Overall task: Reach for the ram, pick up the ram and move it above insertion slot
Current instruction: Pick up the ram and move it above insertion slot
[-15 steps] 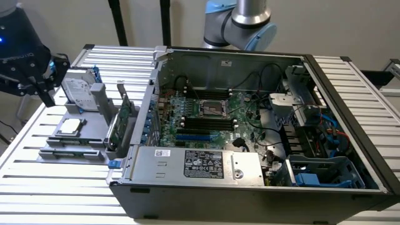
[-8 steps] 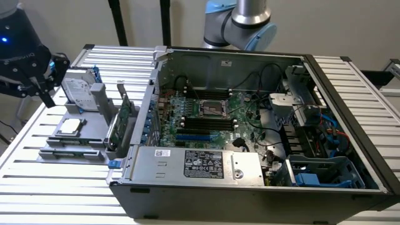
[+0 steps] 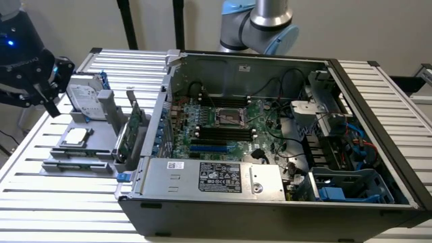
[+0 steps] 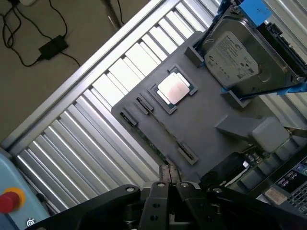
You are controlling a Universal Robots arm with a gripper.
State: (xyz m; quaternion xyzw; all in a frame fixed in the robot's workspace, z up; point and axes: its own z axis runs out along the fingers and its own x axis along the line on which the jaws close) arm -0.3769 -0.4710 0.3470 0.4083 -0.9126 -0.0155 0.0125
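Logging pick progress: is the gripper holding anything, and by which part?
Nothing: the gripper is shut and empty; the ram lies in the gray holder.

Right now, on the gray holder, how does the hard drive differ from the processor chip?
The hard drive is much larger than the processor chip. The hard drive stands propped on edge, leaning; the processor chip lies flat in a square recess. The hard drive carries a printed label and blue rails; the processor chip shows a plain silvery lid. Both sit on the gray holder.
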